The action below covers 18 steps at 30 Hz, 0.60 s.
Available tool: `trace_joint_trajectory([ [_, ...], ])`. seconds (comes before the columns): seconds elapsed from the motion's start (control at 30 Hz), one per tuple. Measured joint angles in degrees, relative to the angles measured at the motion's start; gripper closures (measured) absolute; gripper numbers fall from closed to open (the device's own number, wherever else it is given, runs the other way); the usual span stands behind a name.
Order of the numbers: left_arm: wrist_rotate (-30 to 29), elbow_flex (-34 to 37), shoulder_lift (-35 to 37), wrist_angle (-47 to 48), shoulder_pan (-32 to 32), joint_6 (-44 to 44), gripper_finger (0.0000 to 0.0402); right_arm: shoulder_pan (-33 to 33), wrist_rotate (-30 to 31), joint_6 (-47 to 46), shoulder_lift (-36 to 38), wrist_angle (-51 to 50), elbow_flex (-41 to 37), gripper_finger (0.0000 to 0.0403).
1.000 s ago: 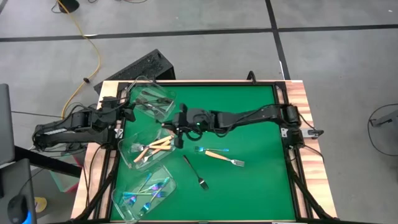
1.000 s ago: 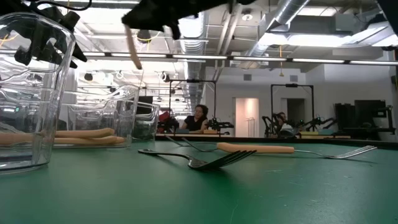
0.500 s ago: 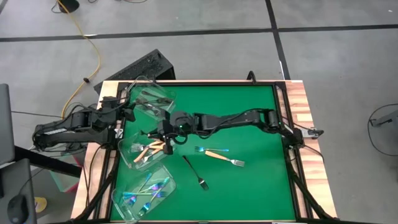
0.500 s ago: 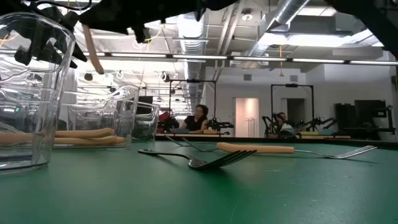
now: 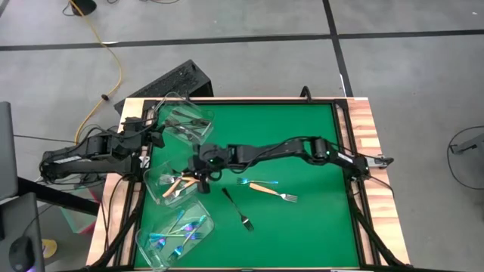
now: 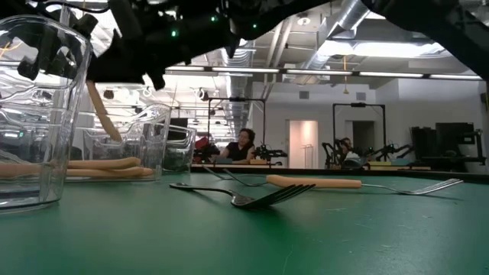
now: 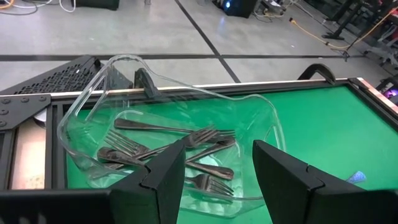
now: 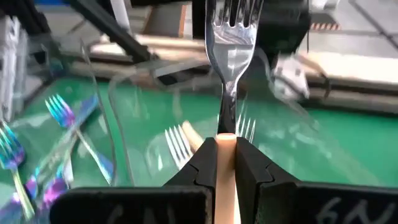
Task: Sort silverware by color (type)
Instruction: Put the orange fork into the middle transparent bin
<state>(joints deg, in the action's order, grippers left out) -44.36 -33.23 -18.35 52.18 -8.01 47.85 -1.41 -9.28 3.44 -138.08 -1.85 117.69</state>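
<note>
My right gripper (image 8: pixel 226 163) is clamped on a tan-handled fork (image 8: pixel 229 46) — tines pointing ahead, hanging over the middle tub (image 5: pixel 160 195), where the other tan forks (image 5: pixel 184 181) lie. The drop is straight below. The left gripper (image 7: pixel 219 171) waits, partly open, at the far tub (image 7: pixel 84 115) of grey forks (image 7: pixel 180 149).
</note>
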Motion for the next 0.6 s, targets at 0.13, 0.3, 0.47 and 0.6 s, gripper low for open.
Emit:
trace_joint_trajectory([
  [0.13, 0.0, 0.0, 0.0, 0.0, 0.0, 0.0, 0.0230, 0.1, 0.0, 1.0, -0.2, -1.4, 0.0, 0.0362],
  [0.3, 0.0, 0.0, 0.0, 0.0, 0.0, 0.0, 0.0230, 0.4, 0.1, 3.1, -0.1, -2.4, 0.0, 0.0362],
  [0.47, 0.0, 0.0, 0.0, 0.0, 0.0, 0.0, 0.0230, 1.1, 0.1, 3.5, -0.1, -4.6, 0.0, 0.0362],
  [0.6, 0.0, 0.0, 0.0, 0.0, 0.0, 0.0, 0.0230, 1.4, 0.5, 5.9, -0.1, -5.6, 0.0, 0.0362],
])
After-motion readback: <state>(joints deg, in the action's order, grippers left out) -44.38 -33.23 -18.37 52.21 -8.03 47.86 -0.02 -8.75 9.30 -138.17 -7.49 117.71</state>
